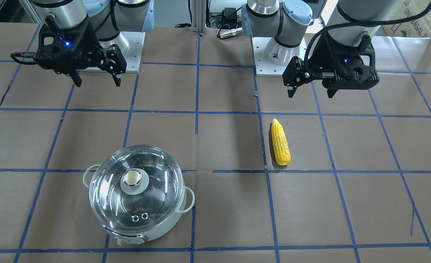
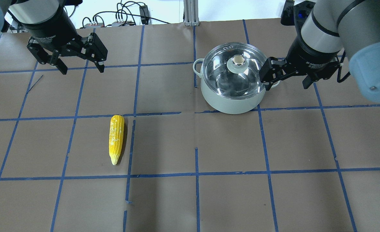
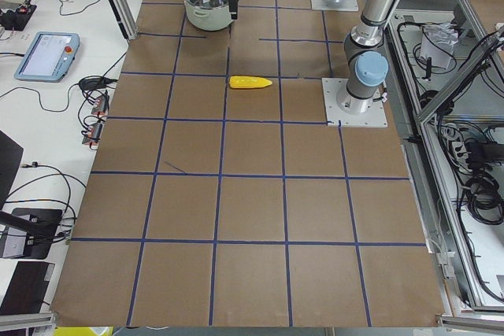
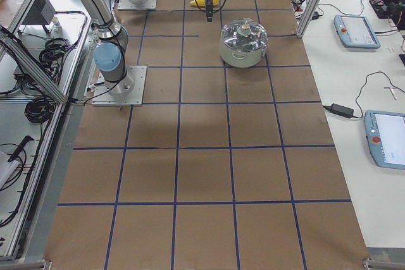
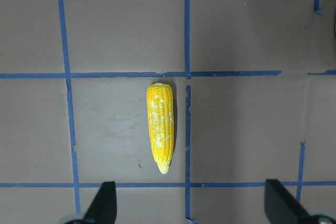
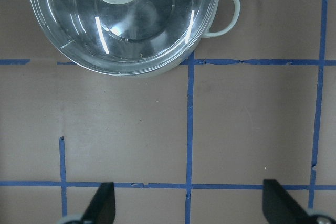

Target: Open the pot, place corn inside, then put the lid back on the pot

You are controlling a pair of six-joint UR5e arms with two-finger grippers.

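Note:
The pot (image 1: 166,228), pale white-green, stands on the table with the glass lid (image 1: 153,199) closed on it. It also shows in the overhead view (image 2: 231,103) with the lid (image 2: 223,75) on top. The yellow corn (image 2: 116,138) lies flat on the paper, apart from the pot; the front view shows it too (image 1: 280,141). My left gripper (image 2: 82,70) is open and empty, raised above the table near the corn (image 5: 160,129). My right gripper (image 2: 286,87) is open and empty, raised beside the pot, with the lid (image 6: 131,24) in its wrist view.
The table is brown paper with a grid of blue tape lines (image 2: 196,175). The two arm bases (image 1: 273,54) stand at the robot's edge. Tablets and cables (image 4: 357,30) lie on a side bench beyond the table's edge.

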